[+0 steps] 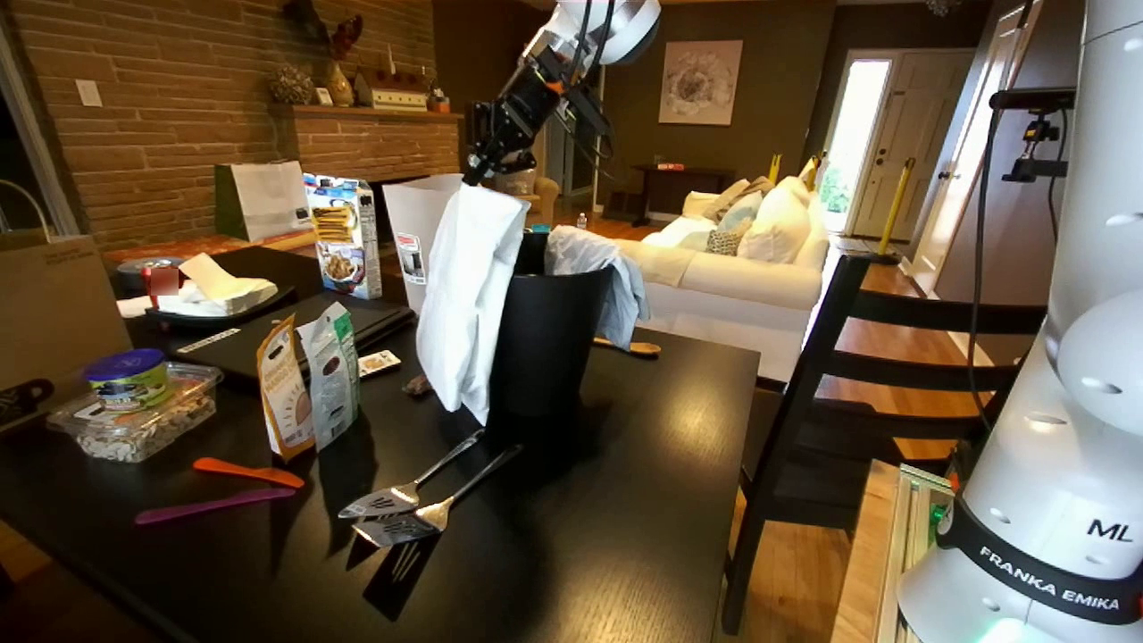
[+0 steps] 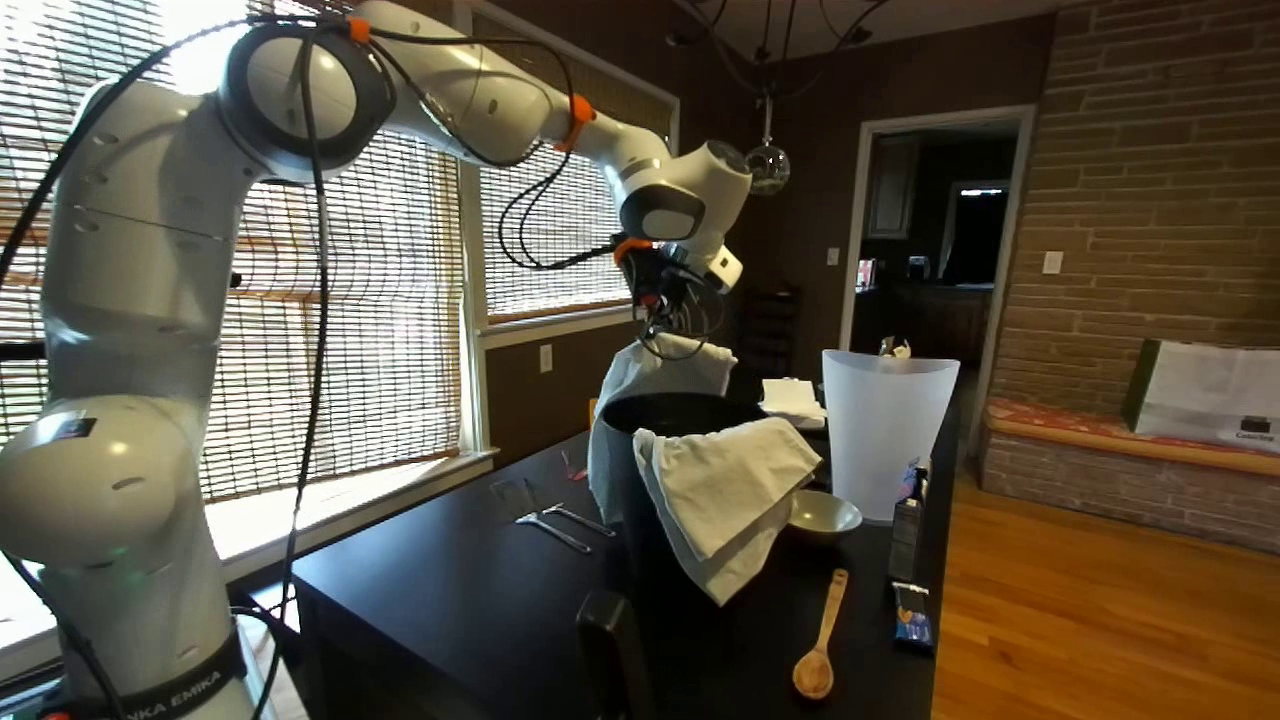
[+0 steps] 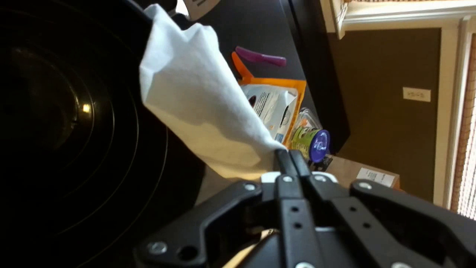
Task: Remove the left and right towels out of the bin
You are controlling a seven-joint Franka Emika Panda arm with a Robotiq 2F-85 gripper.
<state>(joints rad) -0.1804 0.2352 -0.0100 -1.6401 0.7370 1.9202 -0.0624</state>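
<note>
My gripper is shut on a raised edge of the left towel, which is white. This towel rises above the rim of the black bin and hangs down along the bin's outer wall. In the wrist view the same towel stretches from the fingertips toward the rim; whether any of it touches the rim I cannot tell. Draped over the opposite side of the bin is the right towel, which looks bluish in an exterior view. The wrist view also looks down into the bin's dark, ringed interior.
Two metal spatulas lie before the bin, with two upright pouches nearby. A tall white translucent bin, a bowl and a wooden spoon are close to it too. A cereal box stands farther back.
</note>
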